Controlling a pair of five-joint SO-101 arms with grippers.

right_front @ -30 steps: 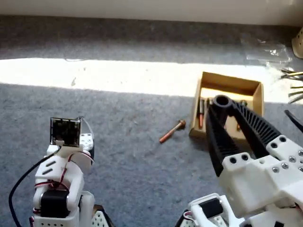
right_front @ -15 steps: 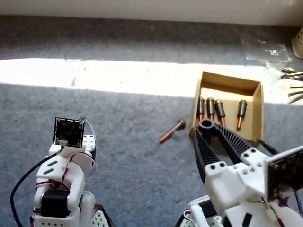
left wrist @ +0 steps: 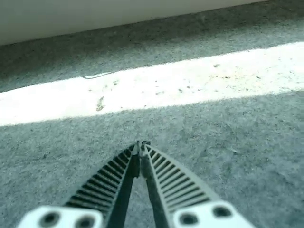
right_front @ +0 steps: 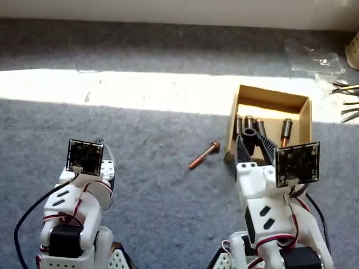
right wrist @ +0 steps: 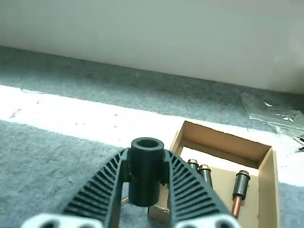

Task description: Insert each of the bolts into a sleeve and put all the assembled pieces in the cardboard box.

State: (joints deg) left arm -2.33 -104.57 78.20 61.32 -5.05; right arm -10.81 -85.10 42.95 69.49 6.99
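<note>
The sleeve (right wrist: 146,173) is a short black tube, stiff and probably light, with a smooth round wall that could turn or slip between ribbed fingers. The right gripper (right wrist: 146,154) has hold of it. Its fingers are parted only by the sleeve's width and clamp it around the middle, bore upward, over the near left part of the cardboard box (right_front: 273,96).

The bolt (right_front: 203,156) lies flat on the grey bench (right_front: 140,213), near the left wall of the box. It looks like thin, rigid metal and may roll, so I would take it on the shank, close to the head. The left gripper (left wrist: 141,145) is closed fully with nothing in it — well apart from the bolt.

Several assembled pieces (right_front: 286,128) lie in the box. Open bench lies between the arms, while a plastic bag (right_front: 317,56) and some tools (right_front: 348,87) lie at the far right edge.
</note>
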